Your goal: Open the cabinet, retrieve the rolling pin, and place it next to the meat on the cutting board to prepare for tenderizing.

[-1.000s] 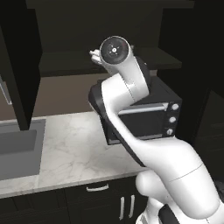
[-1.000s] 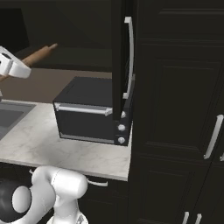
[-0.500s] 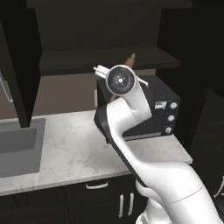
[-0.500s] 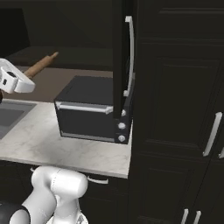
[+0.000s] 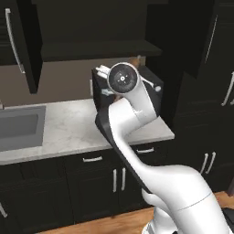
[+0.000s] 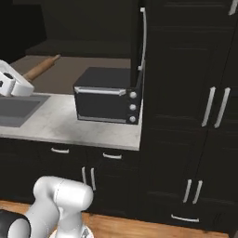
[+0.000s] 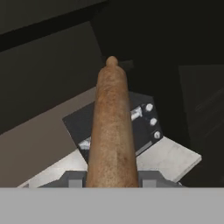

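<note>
Brown wooden rolling pin (image 7: pixel 111 127) sits clamped lengthwise in the tool (image 7: pixel 111 180), held high above the marble desk (image 6: pixel 60 123), likely for carrying clear of the black boxy oven (image 6: pixel 108 100).

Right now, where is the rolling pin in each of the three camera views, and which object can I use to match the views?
Left base view: only the tip of the rolling pin peeks out above the arm, upper centre.
Right base view: at the far left, upper part, slanting up to the right from the gripper.
Hand view: centre, running up from the bottom.
Shared landmark: the black boxy appliance on the counter.
</note>
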